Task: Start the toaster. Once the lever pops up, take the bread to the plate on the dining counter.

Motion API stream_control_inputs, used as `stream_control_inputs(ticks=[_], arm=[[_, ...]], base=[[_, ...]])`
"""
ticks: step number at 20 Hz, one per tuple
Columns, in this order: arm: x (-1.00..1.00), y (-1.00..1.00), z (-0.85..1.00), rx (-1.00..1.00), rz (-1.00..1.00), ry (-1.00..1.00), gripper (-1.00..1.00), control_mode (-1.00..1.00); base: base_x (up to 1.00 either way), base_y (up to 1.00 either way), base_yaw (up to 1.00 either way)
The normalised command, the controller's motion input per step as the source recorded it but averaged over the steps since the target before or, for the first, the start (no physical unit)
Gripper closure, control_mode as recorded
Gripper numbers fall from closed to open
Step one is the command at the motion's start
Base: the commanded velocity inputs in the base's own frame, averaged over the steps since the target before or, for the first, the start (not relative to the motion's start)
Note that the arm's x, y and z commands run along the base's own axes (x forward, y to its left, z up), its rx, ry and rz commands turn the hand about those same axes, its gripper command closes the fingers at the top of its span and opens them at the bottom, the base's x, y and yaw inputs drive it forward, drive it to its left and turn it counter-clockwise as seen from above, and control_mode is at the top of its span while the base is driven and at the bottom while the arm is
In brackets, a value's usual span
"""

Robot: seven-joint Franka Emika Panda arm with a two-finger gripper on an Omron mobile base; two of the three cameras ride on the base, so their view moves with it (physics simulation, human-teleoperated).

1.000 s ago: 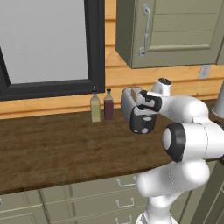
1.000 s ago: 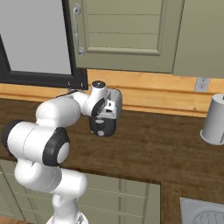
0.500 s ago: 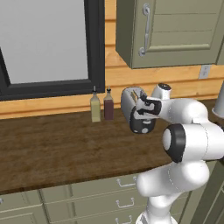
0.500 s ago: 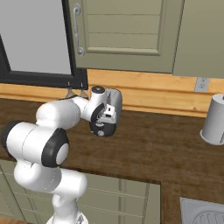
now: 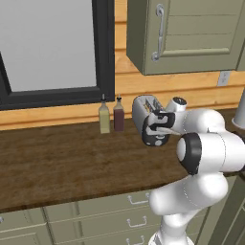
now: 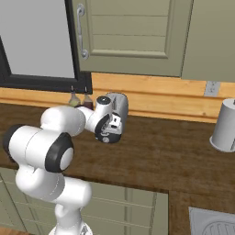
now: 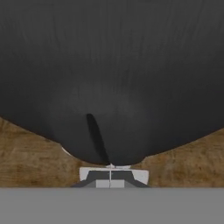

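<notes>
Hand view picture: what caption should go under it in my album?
Shut gripper pressed close against the toaster's dark end panel, above the wooden counter.

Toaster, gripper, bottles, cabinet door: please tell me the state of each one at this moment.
toaster: upright on the wooden counter, dark end panel facing the arm.
gripper: shut, tips pressed close against the toaster's dark panel.
two bottles: standing upright, side by side, left of the toaster.
cabinet door: closed.
grey canister: upright.
</notes>
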Motion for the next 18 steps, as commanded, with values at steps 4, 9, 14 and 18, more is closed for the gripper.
stream_control_inputs(ticks=[4,9,14,18], arm=[[-0.06,0.0,-0.61,0.01,0.0,0.0,1.0,-1.0],[-0.52,0.0,0.12,0.04,0.0,-0.01,1.0,-1.0],[-0.66,0.05,0.94,0.0,-0.02,-0.06,1.0,-1.0],[-0.31,0.09,1.0,-0.01,0.0,-0.01,1.0,-1.0]], base=[[0.0,0.0,0.0],[0.0,0.0,0.0],[0.0,0.0,0.0],[0.0,0.0,0.0]])
